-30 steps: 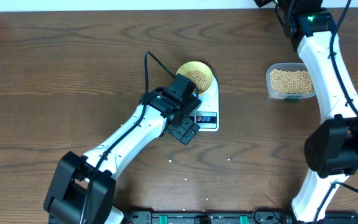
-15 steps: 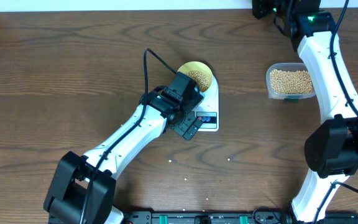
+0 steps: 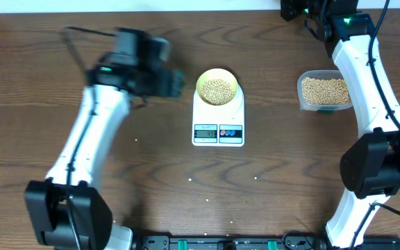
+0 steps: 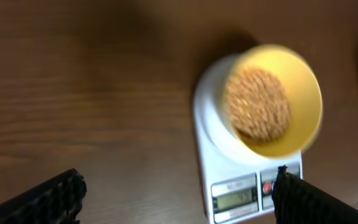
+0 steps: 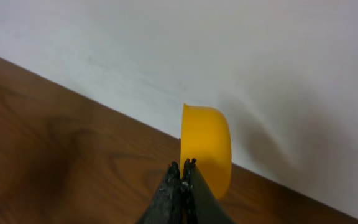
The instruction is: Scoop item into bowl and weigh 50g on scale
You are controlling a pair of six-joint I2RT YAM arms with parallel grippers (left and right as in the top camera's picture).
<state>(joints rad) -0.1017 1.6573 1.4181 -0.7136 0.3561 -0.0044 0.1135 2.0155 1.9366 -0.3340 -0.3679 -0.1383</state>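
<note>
The pale yellow bowl stands on the white scale at mid-table and holds a heap of beige beans. The left wrist view shows the bowl, its beans and the scale with its display lit. My left gripper is open and empty, to the left of the bowl and apart from it; in its wrist view the fingers frame the bowl and scale. My right gripper is shut on the yellow scoop, held at the far right table edge.
A clear plastic tub full of beans stands right of the scale, under the right arm. A few loose beans lie on the wood in front of the scale. A white wall borders the table's far edge.
My left arm has swung away from the scale's front to the upper left, uncovering the bowl and scale. The right arm has barely moved.
</note>
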